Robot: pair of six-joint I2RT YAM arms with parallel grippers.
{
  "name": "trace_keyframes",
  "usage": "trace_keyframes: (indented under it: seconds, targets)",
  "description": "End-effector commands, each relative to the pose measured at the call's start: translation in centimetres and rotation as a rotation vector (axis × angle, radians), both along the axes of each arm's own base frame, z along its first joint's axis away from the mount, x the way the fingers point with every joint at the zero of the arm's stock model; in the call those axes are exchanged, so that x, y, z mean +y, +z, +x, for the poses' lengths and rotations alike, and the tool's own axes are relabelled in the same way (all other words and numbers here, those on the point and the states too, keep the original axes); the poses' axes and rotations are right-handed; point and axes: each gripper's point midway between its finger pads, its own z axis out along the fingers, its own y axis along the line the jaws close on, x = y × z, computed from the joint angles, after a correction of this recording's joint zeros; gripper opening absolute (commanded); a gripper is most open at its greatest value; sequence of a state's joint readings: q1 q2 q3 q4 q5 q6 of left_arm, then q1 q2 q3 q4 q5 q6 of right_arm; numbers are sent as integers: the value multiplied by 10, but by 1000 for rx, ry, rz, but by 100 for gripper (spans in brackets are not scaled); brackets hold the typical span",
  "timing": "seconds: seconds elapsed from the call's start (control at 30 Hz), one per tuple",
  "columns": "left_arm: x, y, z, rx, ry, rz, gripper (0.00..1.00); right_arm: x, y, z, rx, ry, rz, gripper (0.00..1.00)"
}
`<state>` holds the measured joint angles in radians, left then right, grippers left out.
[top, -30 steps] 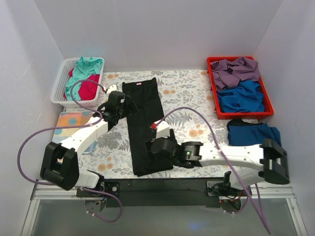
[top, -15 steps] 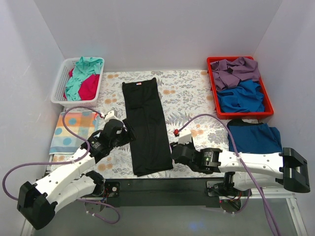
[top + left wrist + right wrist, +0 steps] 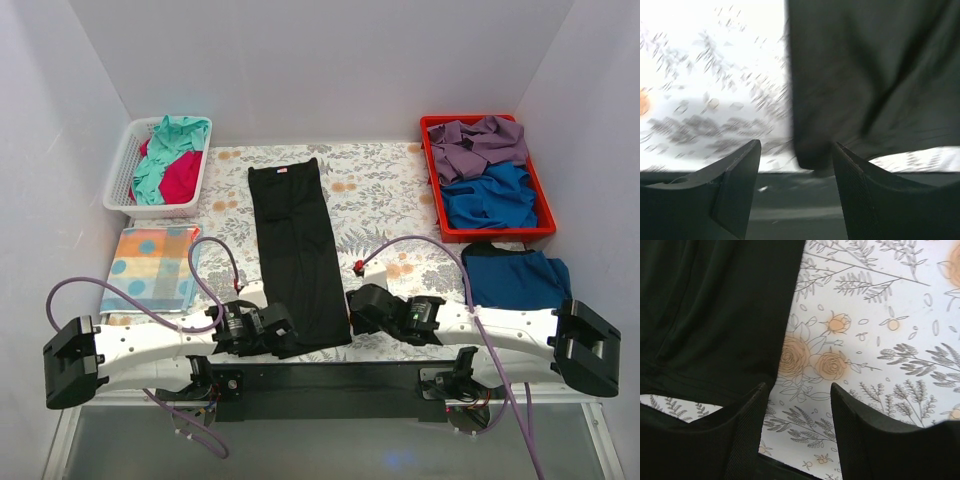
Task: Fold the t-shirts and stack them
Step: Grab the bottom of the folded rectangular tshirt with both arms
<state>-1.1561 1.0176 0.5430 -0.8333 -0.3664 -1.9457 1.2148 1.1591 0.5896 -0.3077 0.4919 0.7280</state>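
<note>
Black t-shirt, laid as a long strip, is flanked at its near corners by left gripper and right gripper, jaws spread, judged poised for pinching the hem.

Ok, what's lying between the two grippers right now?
The near hem of the black t-shirt, flat on the floral sheet, spans the stretch between the left gripper and right gripper. The top view shows it best.

black t-shirt, grey-and-orange floral sheet, red tray, white basket.
</note>
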Motion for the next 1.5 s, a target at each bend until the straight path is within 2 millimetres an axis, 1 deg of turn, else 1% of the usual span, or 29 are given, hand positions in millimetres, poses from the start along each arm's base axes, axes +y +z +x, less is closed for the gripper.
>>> trace_keyframes:
  seconds: [0.0, 0.1, 0.13, 0.17, 0.23, 0.33, 0.4, 0.53, 0.63, 0.7, 0.83, 0.97, 1.03, 1.07, 1.1, 1.13, 1.17, 1.2, 1.23, 1.27, 1.3, 1.37, 1.4, 1.47]
  targets:
    - [16, -7, -4, 4, 347, -49, 57, 27, -1, -11, 58, 70, 110, 58]
    - [8, -8, -5, 7, 345, -111, 56, 30, -10, -19, 96, 96, 114, 57]
    - [9, -12, -7, 16, 343, -115, 56, 30, -12, -20, 101, 96, 117, 57]
    - [4, -10, -6, 14, 339, -147, 56, 29, -15, -20, 107, 94, 111, 57]
    - [6, -16, -9, 25, 338, -150, 55, 30, -17, -21, 113, 93, 114, 57]
    - [1, -16, -10, 32, 336, -185, 55, 27, -20, -23, 123, 91, 114, 56]
    - [-7, -10, -8, 21, 330, -241, 55, 26, -22, -25, 130, 89, 121, 56]
    - [-11, 0, -3, -7, 327, -308, 54, 26, -24, -27, 139, 90, 126, 55]
    - [-10, -2, -5, 0, 316, -308, 54, 29, -25, -29, 146, 99, 136, 54]
    - [-15, -6, -9, 23, 304, -313, 54, 31, -25, -31, 155, 103, 143, 54]
    - [-24, -18, -16, 69, 267, -297, 49, 32, -29, -36, 171, 109, 145, 49]
    - [-28, -23, -21, 94, 259, -284, 36, 29, -34, -41, 189, 104, 147, 46]
    - [-24, -26, -23, 101, 265, -269, 31, 27, -37, -43, 199, 100, 149, 43]
    - [-23, -26, -24, 103, 276, -274, 24, 25, -39, -45, 203, 102, 146, 41]
    - [-22, -25, -24, 102, 283, -275, 21, 24, -40, -45, 203, 101, 146, 36]
    - [-18, -27, -26, 104, 285, -264, 17, 24, -40, -46, 206, 101, 150, 34]
    - [-17, -24, -25, 103, 297, -277, 11, 23, -40, -47, 207, 102, 150, 32]
    - [-16, -23, -26, 102, 304, -277, 7, 23, -40, -47, 207, 101, 152, 28]
    - [-10, -24, -26, 99, 311, -260, 3, 23, -40, -47, 209, 103, 153, 26]
    - [-9, -22, -26, 98, 322, -267, 1, 23, -40, -48, 209, 105, 154, 23]
    - [-8, -20, -26, 94, 324, -276, 0, 23, -40, -48, 210, 105, 153, 15]
    - [-4, -19, -26, 88, 330, -273, 0, 24, -39, -50, 212, 112, 158, 5]
    - [-2, -18, -26, 88, 336, -276, 0, 23, -40, -50, 214, 110, 157, 1]
    - [-1, -17, -25, 82, 340, -279, 0, 24, -38, -51, 214, 117, 167, 1]
